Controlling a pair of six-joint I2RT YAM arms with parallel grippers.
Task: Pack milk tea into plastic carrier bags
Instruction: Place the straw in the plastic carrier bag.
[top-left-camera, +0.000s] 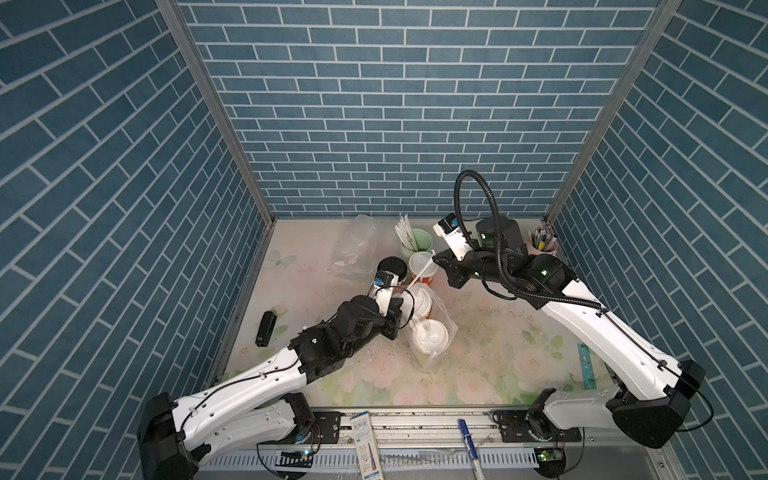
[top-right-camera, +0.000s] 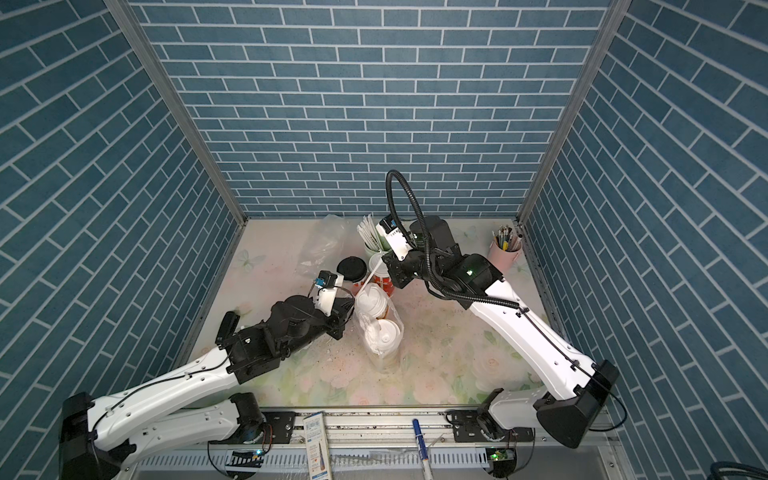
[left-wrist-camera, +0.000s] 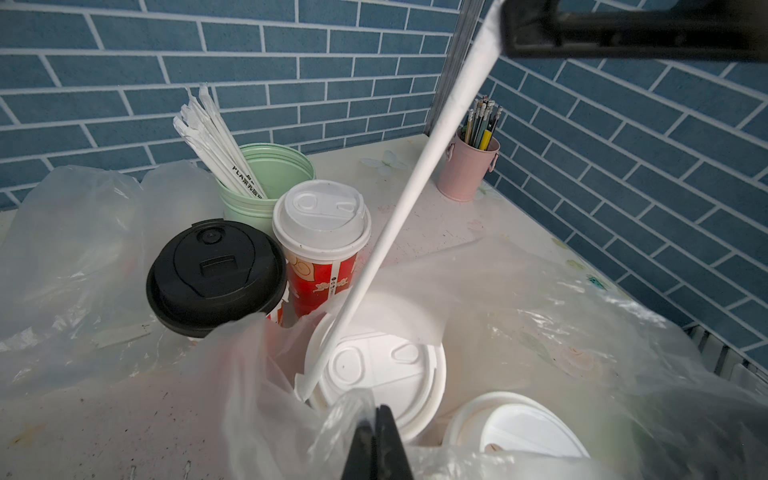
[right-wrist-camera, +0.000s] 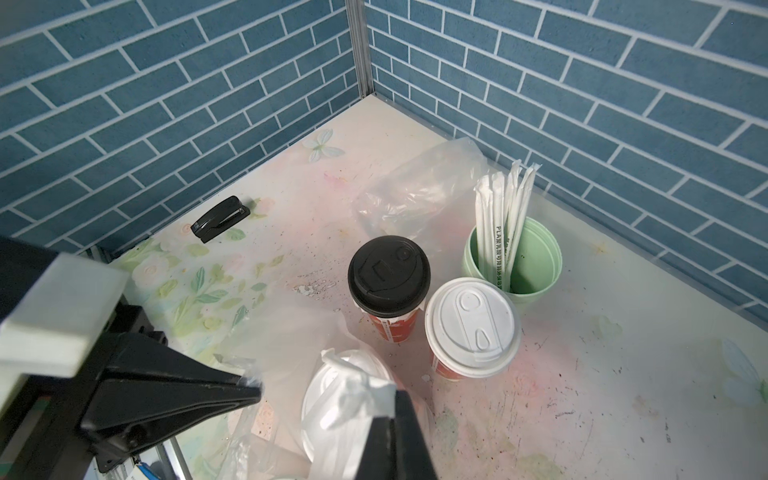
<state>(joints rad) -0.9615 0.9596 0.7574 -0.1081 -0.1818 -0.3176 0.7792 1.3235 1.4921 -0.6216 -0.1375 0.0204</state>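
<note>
Jaws first: left gripper (left-wrist-camera: 376, 419) is closed tight, pinching the rim film of the near bag (left-wrist-camera: 540, 316). Right gripper (right-wrist-camera: 388, 415) is closed too, clamped on the upper end of a wrapped straw (left-wrist-camera: 419, 174). We see the straw slanting down from it into the bag mouth. Its lower end sits at the lid rim of the orange cup (top-right-camera: 371, 300); we cannot tell whether it actually touches.

Milk tea status:
- Two cups are inside the near bag, mid-table, lids up: the orange cup and, just beside it toward the robot, the pale cup (top-right-camera: 386, 334). Both have white lids.
- Two cups are outside, upright, just behind that bag: red cup with black lid (left-wrist-camera: 212, 270) and red cup with white lid (left-wrist-camera: 322, 216), just beside each other.

Second bag (right-wrist-camera: 419, 187) lies crumpled on the table (right-wrist-camera: 602, 374) behind the black-lidded cup, near the back wall.

Other bits we see:
- green cup (left-wrist-camera: 282, 170) holding more wrapped straws, right behind the white-lidded red cup
- pink cup (left-wrist-camera: 469, 166) of pens in the back right corner, well apart from the cups
- stapler (right-wrist-camera: 220, 218) by the left wall, also well apart
</note>
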